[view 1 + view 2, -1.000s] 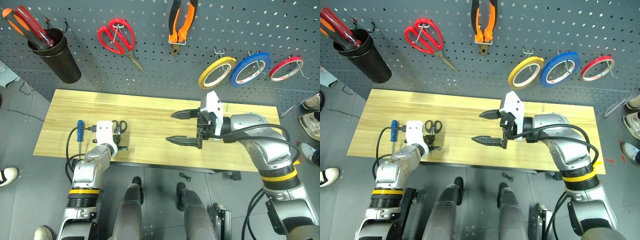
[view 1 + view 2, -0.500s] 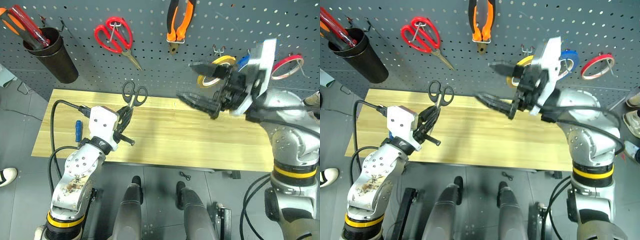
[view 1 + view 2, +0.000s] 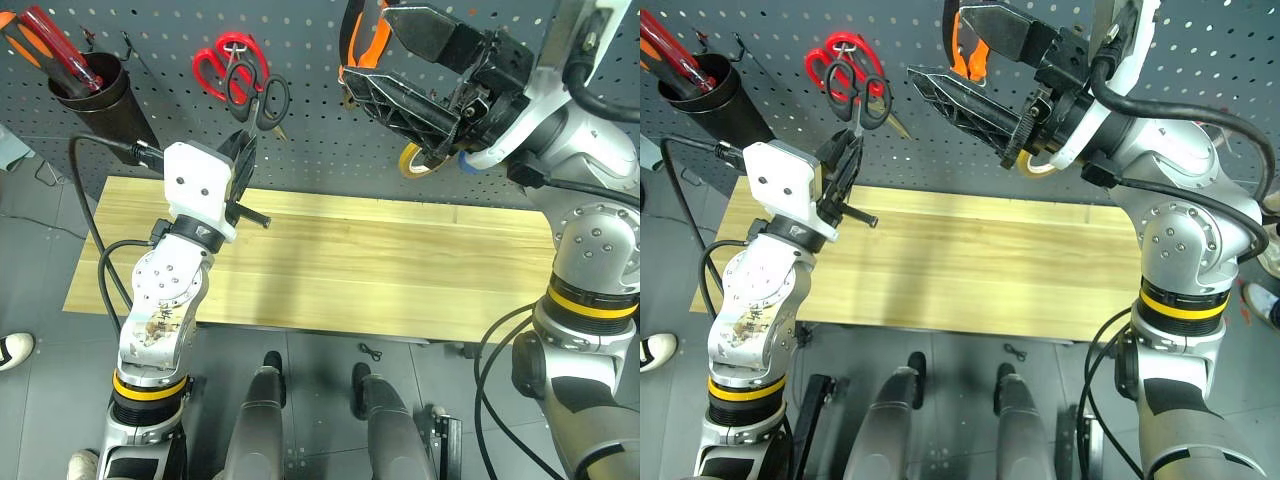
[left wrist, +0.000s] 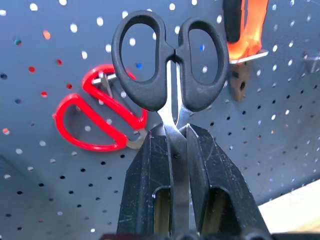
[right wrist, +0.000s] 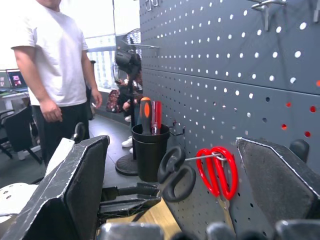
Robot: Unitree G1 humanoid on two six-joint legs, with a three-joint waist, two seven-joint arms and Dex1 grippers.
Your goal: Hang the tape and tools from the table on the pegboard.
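**Black-handled scissors raised to the pegboard, loops uppermost**

Black-handled scissors [image 3: 262, 100] are gripped by the left hand [image 4: 176, 131], whose two fingers are closed on the silver blades just below the pivot. The long axis of the scissors runs straight on from the fingers, blades down in the grip and both finger loops free above it. In the left wrist view the loops stand in front of the pegboard [image 3: 300, 160], close beside the red-handled scissors [image 3: 226, 68], which hang from a metal hook [image 4: 102, 76].

Relation governing the coming move: the red-handled scissors serve as the landmark. The black loops overlap the right side of the red handles in the head views, and the orange-and-black pliers [image 3: 360, 40] hang further to the right of them. No free hook is clearly visible between the two; the hook under the red scissors is occupied. Whether the loops already touch the board cannot be determined.

The right hand [image 3: 975, 60] is raised in front of the board to the right of the red scissors, fingers spread wide and empty. It is well apart from the black scissors, so the left arm is the working arm.

Judgement: a loop must be passed over a hook tip, so the hand should present one loop flat to the board.

The tabletop [image 3: 400, 270] lies below.
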